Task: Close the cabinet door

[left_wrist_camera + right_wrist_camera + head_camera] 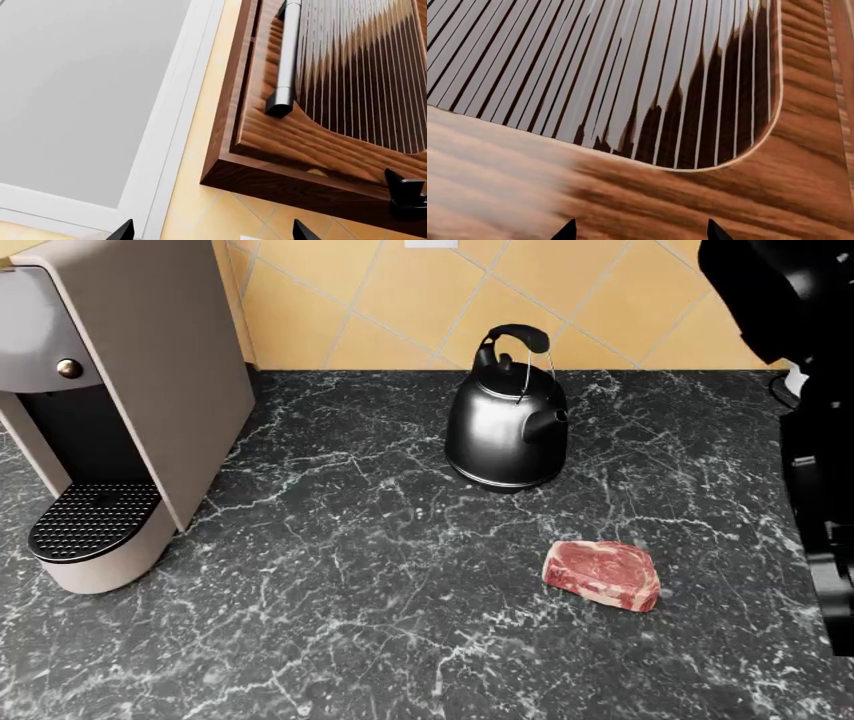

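- Facing the cabinet door almost square-on, your right gripper sits very near its wooden frame, just below the ribbed glass panel; whether the tips already touch the wood, you cannot tell.
- Both right fingertips show well apart, so the fingers are spread and pinch nothing; that suits a flat push, which needs no grasp.
- Your left gripper is also spread and empty. It looks up along the door's outer edge, with the yellow tiled wall and a white frame beside it.
- From the left wrist view, the bar handle runs lengthwise along the door's side rail, parallel to that free edge. A black part near the door's lower corner may be the other arm, but that is unclear.
- Judging by closeness, the right arm is the nearer one for the push; press along the door's face normal, towards the cabinet body.
- On the head view the door is out of sight: only the worktop, with a kettle near its back edge, a coffee machine at the left edge and a steak.
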`<state>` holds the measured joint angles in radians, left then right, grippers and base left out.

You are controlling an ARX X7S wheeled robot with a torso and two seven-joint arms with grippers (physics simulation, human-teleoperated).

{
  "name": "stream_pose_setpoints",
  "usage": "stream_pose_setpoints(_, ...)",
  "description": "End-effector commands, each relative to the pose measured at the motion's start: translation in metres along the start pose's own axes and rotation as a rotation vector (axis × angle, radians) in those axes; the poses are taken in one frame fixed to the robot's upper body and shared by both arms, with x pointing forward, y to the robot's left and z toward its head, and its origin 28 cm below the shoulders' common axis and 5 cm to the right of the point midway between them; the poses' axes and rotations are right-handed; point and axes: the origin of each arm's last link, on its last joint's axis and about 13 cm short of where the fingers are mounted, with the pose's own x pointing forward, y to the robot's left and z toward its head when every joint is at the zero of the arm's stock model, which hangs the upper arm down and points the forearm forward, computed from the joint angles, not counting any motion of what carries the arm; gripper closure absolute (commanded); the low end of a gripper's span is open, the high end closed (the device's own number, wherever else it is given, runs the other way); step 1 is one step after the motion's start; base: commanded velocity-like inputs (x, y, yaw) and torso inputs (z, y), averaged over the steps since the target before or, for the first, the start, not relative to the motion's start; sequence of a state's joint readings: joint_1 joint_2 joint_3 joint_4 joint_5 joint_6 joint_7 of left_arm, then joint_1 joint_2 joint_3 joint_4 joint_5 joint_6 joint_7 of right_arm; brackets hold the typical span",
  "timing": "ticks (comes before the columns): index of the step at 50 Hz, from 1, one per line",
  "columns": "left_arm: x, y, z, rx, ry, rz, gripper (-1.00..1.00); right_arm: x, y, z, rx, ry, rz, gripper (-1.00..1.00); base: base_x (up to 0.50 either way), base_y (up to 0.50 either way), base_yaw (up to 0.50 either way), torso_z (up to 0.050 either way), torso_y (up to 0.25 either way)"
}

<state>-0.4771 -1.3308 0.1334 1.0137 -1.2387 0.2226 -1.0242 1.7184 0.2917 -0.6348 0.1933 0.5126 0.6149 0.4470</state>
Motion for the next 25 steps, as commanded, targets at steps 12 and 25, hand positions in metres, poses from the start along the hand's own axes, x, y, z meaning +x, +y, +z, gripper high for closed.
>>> stream_pose_setpoints(12,0.0,0.001,-0.001,-0.006,0.008,0.005,-1.0,-0.007,0.01,-0.115,0.073,0.531,0.054,-1.0,0.0,0.0,0.0,0.0,0.0)
stream_pose_setpoints(25,0.0,0.002,-0.001,-0.01,0.006,0.008,-1.0,-0.009,0.012,-0.129,0.058,0.573,0.051,-1.0,0.0,0.0,0.0,0.0,0.0)
